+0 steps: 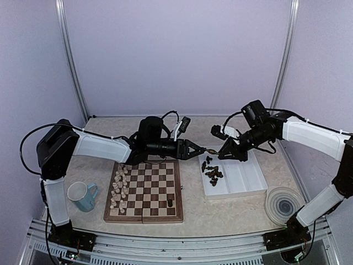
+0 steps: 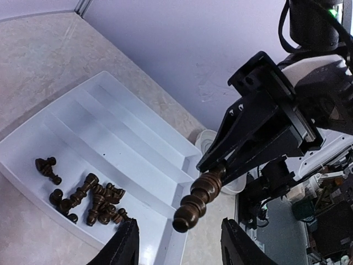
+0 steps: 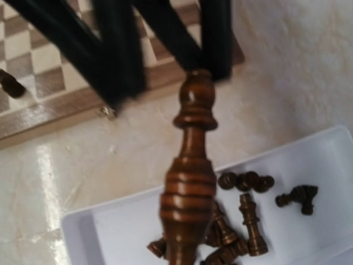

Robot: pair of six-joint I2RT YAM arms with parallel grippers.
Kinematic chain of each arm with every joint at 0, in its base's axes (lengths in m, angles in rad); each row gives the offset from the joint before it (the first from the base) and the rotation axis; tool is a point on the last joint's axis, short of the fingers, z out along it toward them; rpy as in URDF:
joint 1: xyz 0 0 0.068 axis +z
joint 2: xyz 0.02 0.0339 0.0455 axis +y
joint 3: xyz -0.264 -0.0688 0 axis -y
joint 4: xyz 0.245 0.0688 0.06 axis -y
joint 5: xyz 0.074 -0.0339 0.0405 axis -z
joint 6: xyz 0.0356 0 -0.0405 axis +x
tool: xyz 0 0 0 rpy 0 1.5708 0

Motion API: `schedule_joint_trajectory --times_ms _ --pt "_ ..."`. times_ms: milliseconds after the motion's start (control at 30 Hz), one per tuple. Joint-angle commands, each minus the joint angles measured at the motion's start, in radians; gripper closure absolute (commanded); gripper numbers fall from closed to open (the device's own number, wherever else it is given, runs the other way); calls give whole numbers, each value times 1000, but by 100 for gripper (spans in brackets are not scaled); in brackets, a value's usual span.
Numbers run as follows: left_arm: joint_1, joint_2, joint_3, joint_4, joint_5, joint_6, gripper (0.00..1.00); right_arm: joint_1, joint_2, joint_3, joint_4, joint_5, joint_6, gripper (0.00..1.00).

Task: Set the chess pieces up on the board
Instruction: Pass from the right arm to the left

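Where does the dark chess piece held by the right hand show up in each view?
Top external: the held dark chess piece is a small speck at centre, at the tip of the right hand.
Left wrist: lower centre-right, pointing down-left out of that hand.
Right wrist: centre, running to the bottom edge.
Shared landmark: the white ridged tray with loose dark pieces.

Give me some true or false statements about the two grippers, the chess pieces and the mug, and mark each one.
1. The right gripper holds a dark chess piece. True.
2. The left gripper is shut on a piece. False: its jaws stand open and hold nothing.
3. Several dark pieces lie in the white tray. True.
4. The blue mug stands to the right of the board. False: it stands to the board's left.
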Motion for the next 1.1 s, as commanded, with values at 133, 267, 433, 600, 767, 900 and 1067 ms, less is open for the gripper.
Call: schedule_joint_trajectory --times_ms 133,267,433,600,767,900,1067 --pt "25 73 -13 345 169 -317 52 -8 -46 -33 9 -47 -12 91" --pt "23 96 -7 370 174 -344 58 -7 -49 -36 12 -46 -10 91" --pt "23 113 1 369 183 -362 60 -7 -49 -34 13 -43 -7 91" --pt "23 115 6 337 176 -349 54 -8 -48 -34 14 -41 -4 91" --pt "23 123 9 339 185 -356 63 -9 -42 -34 17 -38 -2 90" --pt "22 125 10 338 189 -359 68 -8 -38 -34 20 -38 0 90" --pt "22 132 16 332 187 -363 70 -8 -36 -32 21 -40 3 91"
